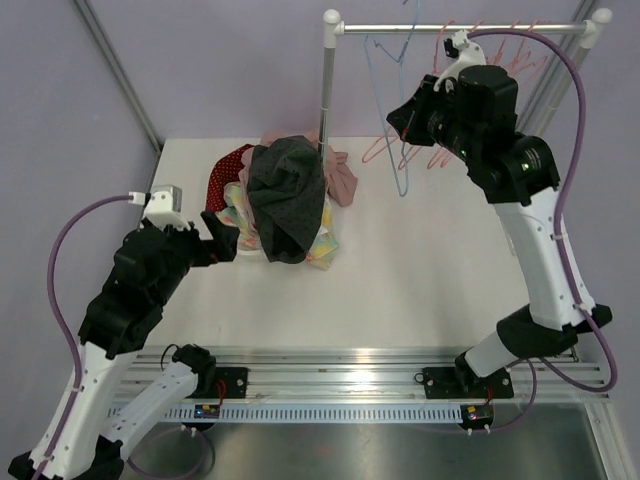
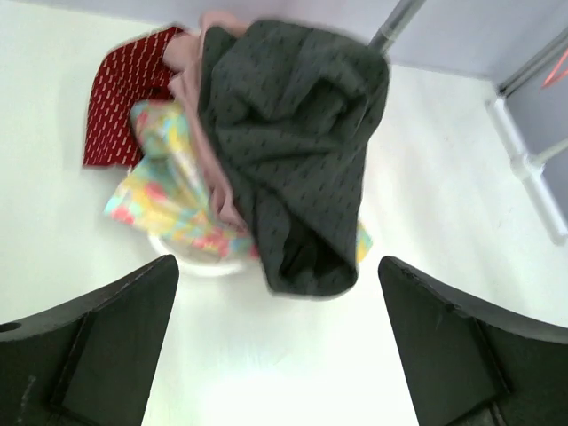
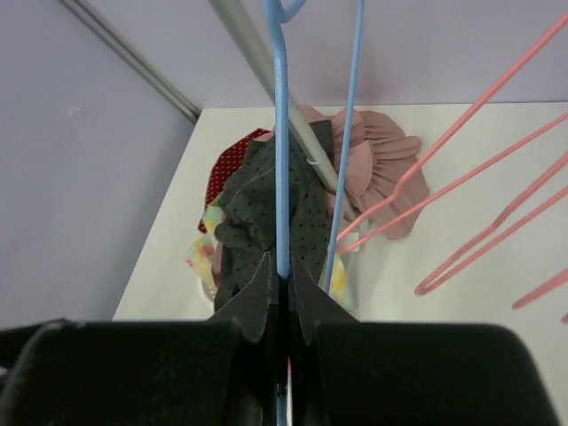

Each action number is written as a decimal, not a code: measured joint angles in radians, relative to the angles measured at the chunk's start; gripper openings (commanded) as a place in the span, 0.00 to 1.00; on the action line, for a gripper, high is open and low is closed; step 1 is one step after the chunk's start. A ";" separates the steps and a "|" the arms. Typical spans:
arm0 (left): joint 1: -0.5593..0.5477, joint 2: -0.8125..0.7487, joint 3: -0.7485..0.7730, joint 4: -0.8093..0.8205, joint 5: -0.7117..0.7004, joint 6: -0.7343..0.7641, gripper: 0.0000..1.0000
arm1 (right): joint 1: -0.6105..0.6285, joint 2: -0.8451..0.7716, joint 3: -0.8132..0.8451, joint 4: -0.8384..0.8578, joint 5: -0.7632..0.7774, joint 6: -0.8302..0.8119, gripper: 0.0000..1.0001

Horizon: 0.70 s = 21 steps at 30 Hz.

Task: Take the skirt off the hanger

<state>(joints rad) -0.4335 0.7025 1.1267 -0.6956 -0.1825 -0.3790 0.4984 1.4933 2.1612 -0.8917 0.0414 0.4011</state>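
Note:
The dark grey dotted skirt (image 1: 288,195) lies crumpled on top of a pile of clothes on the white table, off any hanger. It shows in the left wrist view (image 2: 297,151) and the right wrist view (image 3: 253,209). My right gripper (image 1: 408,122) is up by the rail, shut (image 3: 282,271) on the wire of a bare blue hanger (image 3: 281,133), which hangs down in the top view (image 1: 402,180). My left gripper (image 1: 225,240) is open and empty (image 2: 277,266), well above the table just in front of the skirt's near edge.
Under the skirt lie a red patterned garment (image 1: 225,175), a floral one (image 1: 240,215) and a pink one (image 1: 342,180). A clothes rail (image 1: 460,28) on a grey pole (image 1: 327,90) carries several pink hangers (image 1: 440,150) at the back right.

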 measured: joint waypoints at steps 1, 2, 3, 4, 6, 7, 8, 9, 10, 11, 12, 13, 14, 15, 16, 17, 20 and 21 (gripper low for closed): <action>0.000 -0.033 -0.027 -0.023 0.000 0.005 0.99 | -0.001 0.032 0.026 0.005 0.008 -0.010 0.00; 0.000 -0.062 -0.057 -0.050 -0.001 0.010 0.99 | -0.004 0.080 0.080 0.002 0.020 -0.022 0.00; 0.000 -0.084 -0.088 -0.076 -0.003 0.015 0.99 | -0.008 0.127 0.136 0.004 0.024 -0.032 0.00; 0.000 -0.100 -0.117 -0.104 -0.006 0.018 0.99 | -0.013 0.172 0.186 0.011 0.027 -0.040 0.00; 0.000 -0.112 -0.153 -0.151 -0.018 0.020 0.99 | -0.029 0.248 0.285 -0.003 0.024 -0.045 0.00; 0.000 -0.112 -0.163 -0.169 -0.023 0.020 0.99 | -0.039 0.289 0.333 -0.012 0.018 -0.045 0.00; 0.000 -0.113 -0.172 -0.183 -0.027 0.020 0.99 | -0.052 0.322 0.369 -0.018 0.016 -0.044 0.00; 0.000 -0.113 -0.177 -0.188 -0.027 0.020 0.99 | -0.064 0.349 0.389 -0.018 0.011 -0.042 0.00; 0.000 -0.114 -0.183 -0.185 -0.028 0.020 0.99 | -0.076 0.367 0.394 -0.016 0.003 -0.038 0.00; 0.000 -0.117 -0.192 -0.179 -0.029 0.020 0.99 | -0.086 0.375 0.385 -0.011 -0.001 -0.035 0.00; 0.000 -0.119 -0.201 -0.172 -0.029 0.020 0.99 | -0.092 0.377 0.368 -0.010 -0.004 -0.033 0.00; 0.000 -0.120 -0.207 -0.171 -0.029 0.019 0.99 | -0.098 0.376 0.341 -0.008 -0.007 -0.029 0.00; 0.000 -0.118 -0.211 -0.171 -0.032 0.019 0.99 | -0.100 0.369 0.304 0.010 -0.011 -0.024 0.00; 0.000 -0.116 -0.214 -0.171 -0.035 0.016 0.99 | -0.100 0.355 0.253 0.031 -0.020 -0.019 0.00; 0.000 -0.113 -0.216 -0.171 -0.037 0.015 0.99 | -0.100 0.346 0.214 0.039 -0.028 -0.013 0.00; 0.000 -0.111 -0.218 -0.170 -0.040 0.014 0.99 | -0.099 0.336 0.164 0.051 -0.037 -0.009 0.00; 0.000 -0.114 -0.220 -0.170 -0.047 0.012 0.99 | -0.099 0.305 0.056 0.085 -0.055 0.002 0.00; 0.000 -0.116 -0.220 -0.169 -0.050 0.012 0.99 | -0.099 0.291 0.026 0.104 -0.058 0.005 0.05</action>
<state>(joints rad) -0.4339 0.5869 0.9062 -0.8642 -0.2329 -0.3668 0.3992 1.7847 2.1872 -0.7876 -0.0162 0.4065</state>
